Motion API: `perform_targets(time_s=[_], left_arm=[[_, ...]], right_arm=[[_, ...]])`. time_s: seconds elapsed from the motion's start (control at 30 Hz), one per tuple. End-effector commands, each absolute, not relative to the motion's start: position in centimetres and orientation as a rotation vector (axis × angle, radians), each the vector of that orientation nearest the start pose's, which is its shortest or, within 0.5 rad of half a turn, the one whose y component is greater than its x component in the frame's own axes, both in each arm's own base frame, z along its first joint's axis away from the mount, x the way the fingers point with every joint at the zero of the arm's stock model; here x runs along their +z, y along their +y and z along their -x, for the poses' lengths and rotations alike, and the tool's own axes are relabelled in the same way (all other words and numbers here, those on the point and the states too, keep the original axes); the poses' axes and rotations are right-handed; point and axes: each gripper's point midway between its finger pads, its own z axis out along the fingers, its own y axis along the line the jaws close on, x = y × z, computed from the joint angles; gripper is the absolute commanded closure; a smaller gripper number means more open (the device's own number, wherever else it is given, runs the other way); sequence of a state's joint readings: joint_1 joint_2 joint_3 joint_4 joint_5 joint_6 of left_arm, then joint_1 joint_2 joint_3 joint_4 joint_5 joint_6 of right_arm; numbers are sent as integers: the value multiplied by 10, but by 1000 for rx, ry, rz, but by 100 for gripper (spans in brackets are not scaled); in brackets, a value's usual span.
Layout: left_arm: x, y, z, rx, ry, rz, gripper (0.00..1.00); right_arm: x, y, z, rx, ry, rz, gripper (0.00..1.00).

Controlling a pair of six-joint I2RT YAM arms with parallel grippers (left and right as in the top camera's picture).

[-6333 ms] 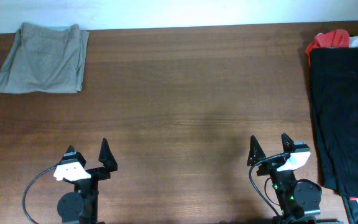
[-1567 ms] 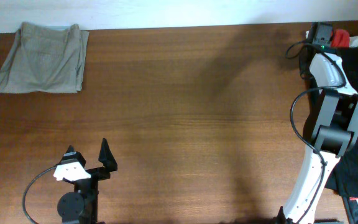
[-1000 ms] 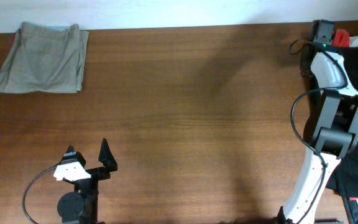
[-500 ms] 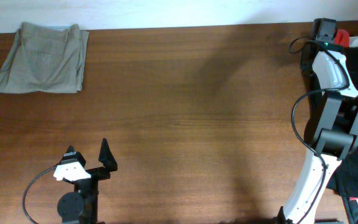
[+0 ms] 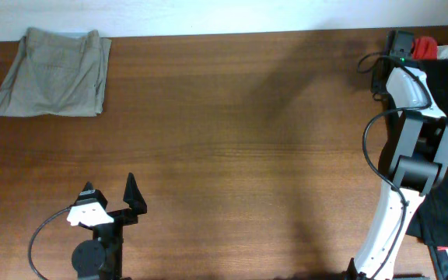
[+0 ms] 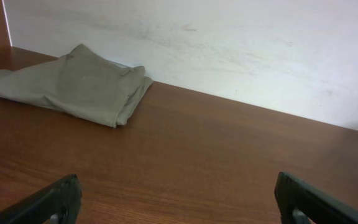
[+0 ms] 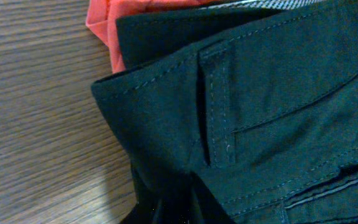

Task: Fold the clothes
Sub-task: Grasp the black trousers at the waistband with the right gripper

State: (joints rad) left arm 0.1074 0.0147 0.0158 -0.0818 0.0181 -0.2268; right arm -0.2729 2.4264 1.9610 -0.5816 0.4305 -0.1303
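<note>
At the near edge of the table the left gripper is raised over bare wood, its fingers spread wide and holding nothing. The right arm reaches out to the far right corner, where the right gripper hangs over the waistband of the black trousers. In the right wrist view the dark fingers blend into the dark cloth near the belt loop, but they are nearly shut and still closing on the fabric. The trousers lie long down the right edge, unfolded. A red garment is tucked just under and behind the waistband, touching it. Far off in the opposite corner lie khaki trousers, already folded.

The main risk appears to be a poor grip. A pinch on only the top layer of the waistband would likely slip or pull the trousers open unevenly. A deeper pinch could catch the red garment and drag it along. With the arm at full stretch, a hard pull might also slide the trousers off the table's right edge.
</note>
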Motion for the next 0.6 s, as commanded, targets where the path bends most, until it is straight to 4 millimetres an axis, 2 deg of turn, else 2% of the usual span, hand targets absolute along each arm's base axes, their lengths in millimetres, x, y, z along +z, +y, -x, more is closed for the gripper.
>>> perform_targets(time_s=[0.0, 0.1, 0.13, 0.17, 0.27, 0.3, 0.33, 0.37, 0.5, 0.57], left_arm=[[156, 24, -245, -90, 1633, 252, 1], [156, 24, -245, -90, 1634, 252, 1], [156, 24, -245, -90, 1634, 252, 1], [156, 24, -245, -90, 1634, 252, 1], [156, 24, -245, -90, 1633, 252, 1], [156, 24, -245, -90, 1634, 252, 1], [156, 24, -245, -90, 1634, 252, 1], [156, 24, -245, -90, 1634, 252, 1], [156, 24, -245, -90, 1634, 252, 1], [156, 24, -245, -90, 1633, 252, 1]], right_arm=[[34, -237, -539, -747, 2592, -379, 88], [32, -233, -542, -701, 2593, -369, 86], [32, -232, -543, -695, 2591, -367, 89], [32, -233, -543, -697, 2590, -368, 96], [33, -234, -545, -696, 2579, -373, 96], [34, -235, -546, -695, 2573, -373, 68], [35, -234, -547, -690, 2569, -372, 28], [34, -233, -548, -681, 2571, -365, 15], [29, -220, -555, -569, 2587, -301, 22], [27, -220, -556, -570, 2586, -300, 30]])
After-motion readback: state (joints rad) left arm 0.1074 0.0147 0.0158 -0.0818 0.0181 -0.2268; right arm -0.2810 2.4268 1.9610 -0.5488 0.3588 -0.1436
